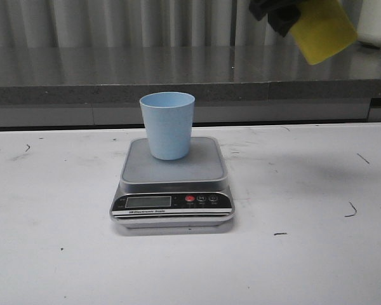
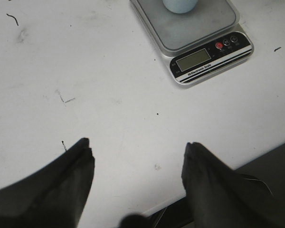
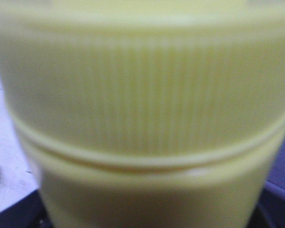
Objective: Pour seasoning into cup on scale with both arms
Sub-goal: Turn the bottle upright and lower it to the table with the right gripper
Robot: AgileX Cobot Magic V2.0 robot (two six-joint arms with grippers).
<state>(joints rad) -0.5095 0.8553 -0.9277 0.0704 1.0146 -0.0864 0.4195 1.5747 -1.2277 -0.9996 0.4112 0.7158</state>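
The right gripper [image 1: 276,14] is seen as a black clamp at the top edge of the front view, and it is closed on the tall opaque yellow plastic squeeze bottle [image 1: 322,28], which it holds high in the air at the far right, well above the table. In the right wrist view the ribbed yellow wall of this bottle [image 3: 142,118] fills most of the picture, and the dark fingertips show in the bottom corners. The bottle's long axis is tilted, its flat base pointing down and to the right, and its nozzle end is out of the frame, so I cannot tell where the tip points. From this bottle, the small pale blue plastic tumbler [image 1: 167,124] lies down and to the left; it stands upright on the grey steel platform of the flat digital kitchen scale [image 1: 173,181], near the centre of the white table [image 1: 305,254]. The left gripper [image 2: 137,147] has its two black fingers [image 2: 80,156] wide apart and holds nothing; it hangs over bare table, with the scale [image 2: 194,33] well apart from it. In my judgement the right arm must bring the bottle upright, right and lower to set it down away from the cup.
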